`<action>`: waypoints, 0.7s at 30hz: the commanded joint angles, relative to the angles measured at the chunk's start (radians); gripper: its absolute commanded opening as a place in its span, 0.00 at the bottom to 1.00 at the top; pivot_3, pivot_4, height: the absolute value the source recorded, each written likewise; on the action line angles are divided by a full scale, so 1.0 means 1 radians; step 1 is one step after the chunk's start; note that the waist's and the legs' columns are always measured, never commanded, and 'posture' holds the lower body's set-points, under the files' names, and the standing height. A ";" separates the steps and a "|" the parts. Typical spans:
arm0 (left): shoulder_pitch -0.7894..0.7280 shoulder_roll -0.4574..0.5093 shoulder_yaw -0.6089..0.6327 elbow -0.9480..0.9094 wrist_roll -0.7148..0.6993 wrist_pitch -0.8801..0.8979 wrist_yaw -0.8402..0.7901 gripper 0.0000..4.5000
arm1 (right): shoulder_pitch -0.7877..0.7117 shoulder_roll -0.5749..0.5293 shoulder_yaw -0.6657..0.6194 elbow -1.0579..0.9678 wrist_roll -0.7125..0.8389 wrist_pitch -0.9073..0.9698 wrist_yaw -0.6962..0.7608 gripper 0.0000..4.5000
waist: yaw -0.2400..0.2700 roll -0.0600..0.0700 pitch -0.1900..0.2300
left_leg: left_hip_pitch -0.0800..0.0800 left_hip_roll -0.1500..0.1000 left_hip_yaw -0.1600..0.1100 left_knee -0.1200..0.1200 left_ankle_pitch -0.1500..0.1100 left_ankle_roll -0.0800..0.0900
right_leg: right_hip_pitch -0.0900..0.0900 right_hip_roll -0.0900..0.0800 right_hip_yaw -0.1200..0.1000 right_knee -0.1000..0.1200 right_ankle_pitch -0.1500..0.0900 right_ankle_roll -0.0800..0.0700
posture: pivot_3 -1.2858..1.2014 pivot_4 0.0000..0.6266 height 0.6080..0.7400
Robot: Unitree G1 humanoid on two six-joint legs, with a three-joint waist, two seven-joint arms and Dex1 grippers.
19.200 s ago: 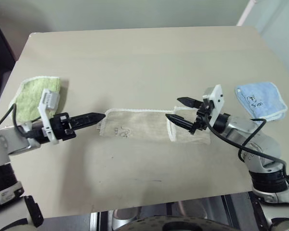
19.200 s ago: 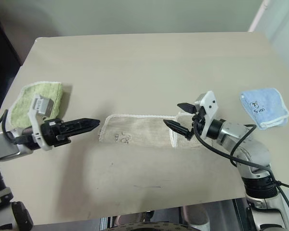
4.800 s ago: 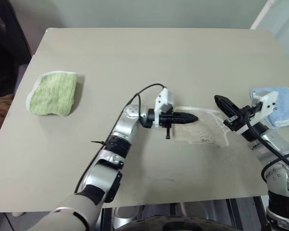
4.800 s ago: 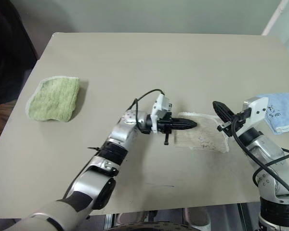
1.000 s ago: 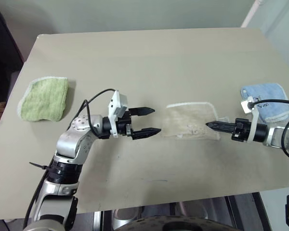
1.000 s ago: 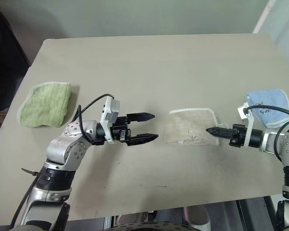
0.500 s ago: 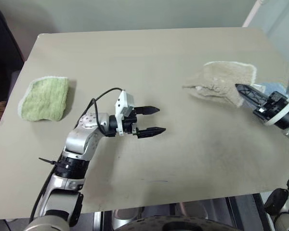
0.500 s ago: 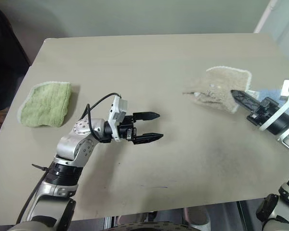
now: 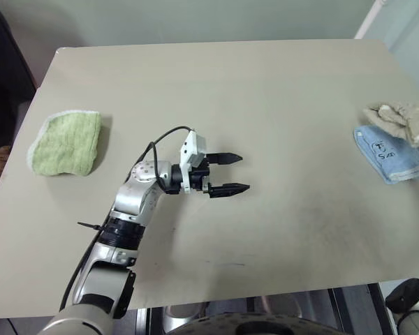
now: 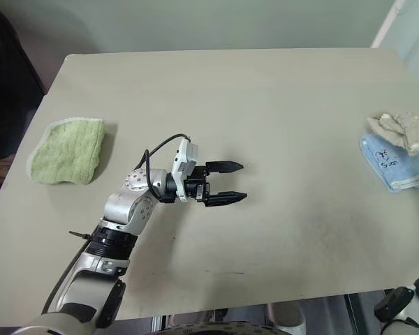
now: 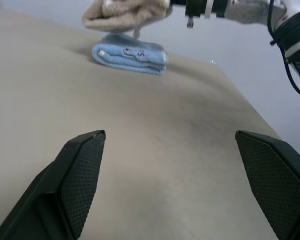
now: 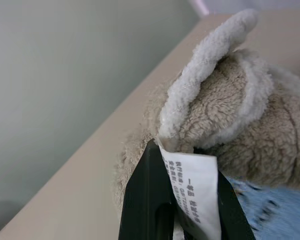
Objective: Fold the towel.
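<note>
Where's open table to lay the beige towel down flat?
Widest bare stretch: table between the open left gripper and the blue towel. Crowded: right edge, where the right gripper holds the beige towel bunched above the blue one. Green towel occupies the left.

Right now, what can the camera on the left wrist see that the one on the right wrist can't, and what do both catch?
The left wrist view shows the left gripper, open over bare table, and the whole blue towel with the bunched beige towel hanging above it. The right wrist view shows the right gripper shut on the beige towel's fold, with a white care label pinched between its fingers, and a grey wall behind. Both share the beige towel, the blue towel under it, and the table.
</note>
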 commanded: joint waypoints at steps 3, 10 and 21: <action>-0.021 -0.010 0.001 -0.002 0.004 -0.019 -0.008 1.00 | 0.027 0.001 -0.008 0.023 -0.043 -0.100 0.014 0.01 | 0.000 0.000 0.000 | 0.000 0.000 0.000 0.000 0.000 0.000 | 0.000 0.000 0.000 0.000 0.000 0.001 | 0.52 0.24 1.00; -0.020 -0.016 0.011 0.002 0.009 -0.026 -0.001 1.00 | 0.068 -0.010 0.043 0.023 -0.070 -0.088 0.035 0.01 | 0.000 0.000 0.000 | 0.000 0.000 0.000 0.000 0.000 0.000 | 0.000 0.000 0.000 0.000 0.000 0.001 | 0.52 0.24 1.00; -0.015 -0.029 0.003 -0.008 0.011 -0.024 0.015 1.00 | 0.108 0.006 0.076 0.026 -0.136 -0.123 0.005 0.01 | 0.000 0.000 0.000 | 0.000 -0.001 0.000 0.000 0.000 0.000 | 0.000 -0.001 0.000 0.000 0.000 0.001 | 0.52 0.24 1.00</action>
